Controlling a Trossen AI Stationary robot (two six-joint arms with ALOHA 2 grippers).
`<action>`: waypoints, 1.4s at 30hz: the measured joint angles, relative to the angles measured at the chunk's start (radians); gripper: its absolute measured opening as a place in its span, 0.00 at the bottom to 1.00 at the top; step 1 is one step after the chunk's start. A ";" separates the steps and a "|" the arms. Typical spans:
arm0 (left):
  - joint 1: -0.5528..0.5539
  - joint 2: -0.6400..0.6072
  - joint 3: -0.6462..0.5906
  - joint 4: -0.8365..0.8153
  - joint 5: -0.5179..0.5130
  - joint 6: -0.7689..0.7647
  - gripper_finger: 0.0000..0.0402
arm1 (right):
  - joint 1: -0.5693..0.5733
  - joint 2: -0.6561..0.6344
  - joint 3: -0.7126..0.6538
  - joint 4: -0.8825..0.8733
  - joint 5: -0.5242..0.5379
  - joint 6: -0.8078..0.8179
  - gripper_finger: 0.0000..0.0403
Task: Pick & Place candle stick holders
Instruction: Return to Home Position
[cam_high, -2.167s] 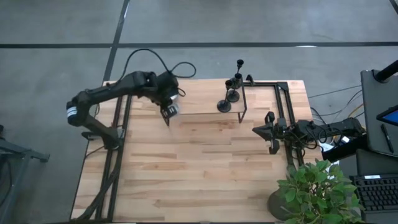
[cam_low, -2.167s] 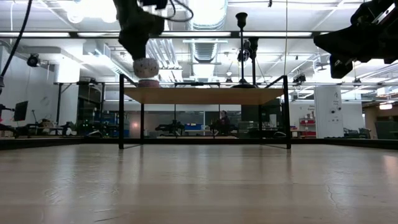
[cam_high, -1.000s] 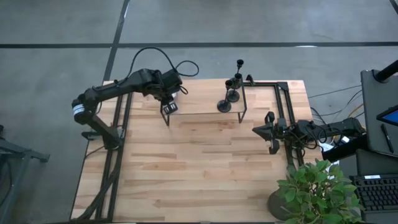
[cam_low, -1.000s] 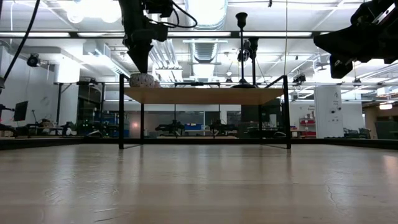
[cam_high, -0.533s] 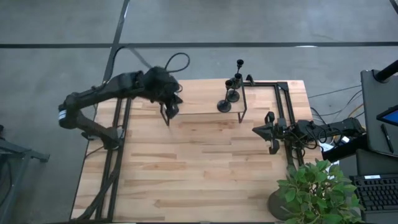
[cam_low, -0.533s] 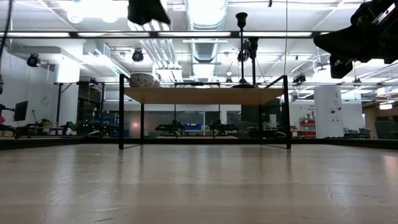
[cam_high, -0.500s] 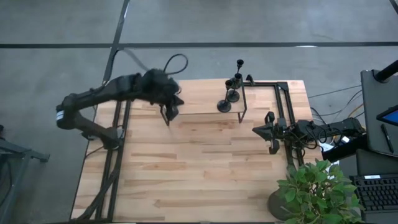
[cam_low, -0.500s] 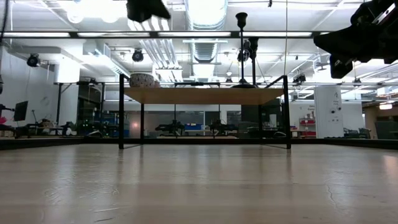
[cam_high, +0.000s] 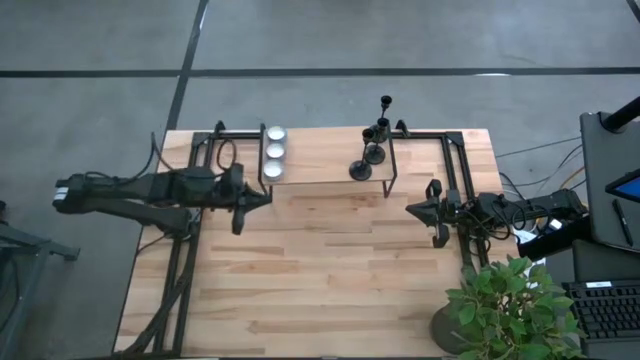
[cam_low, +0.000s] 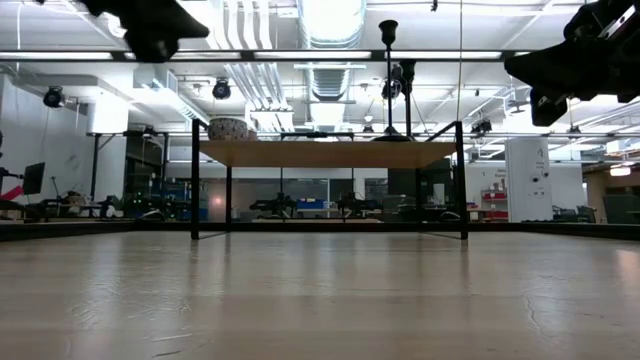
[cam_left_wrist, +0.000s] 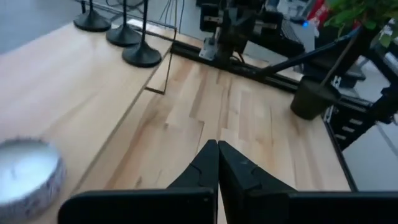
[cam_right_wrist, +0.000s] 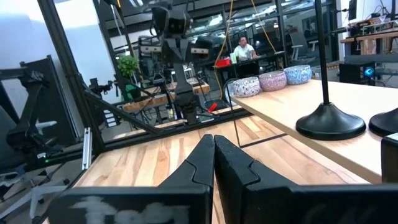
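Three candle stick holders (cam_high: 374, 152) stand upright in a close cluster at the right end of the shelf (cam_high: 320, 162). Three candles (cam_high: 273, 152) sit in a row at its left end, well apart from them. The left arm (cam_high: 150, 190) is stretched out high over the left side of the table (cam_high: 320, 280), with its jaws pressed fully together, holding nothing, just beside the shelf's front left leg. The right arm (cam_high: 500, 210) waits at the table's right edge, its jaws likewise closed and empty. The step in hand looks like parking the left arm at home. Done well, that means drawing the arm away from the shelf rather than sideways across it. It also means keeping the jaws closed so nothing catches the leg or the nearest candle, and folding in low and slow so the shelf is not jolted.
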 joint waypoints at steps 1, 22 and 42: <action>0.000 -0.032 -0.032 0.014 -0.002 -0.006 0.00 | 0.000 0.000 0.000 0.000 0.000 0.000 0.02; -0.038 -0.615 -0.526 0.191 -0.066 0.023 0.00 | 0.000 0.000 0.000 0.000 0.000 0.000 0.02; -0.037 -0.696 -0.723 0.377 -0.122 0.227 0.02 | 0.000 0.000 0.000 0.000 0.000 0.000 0.02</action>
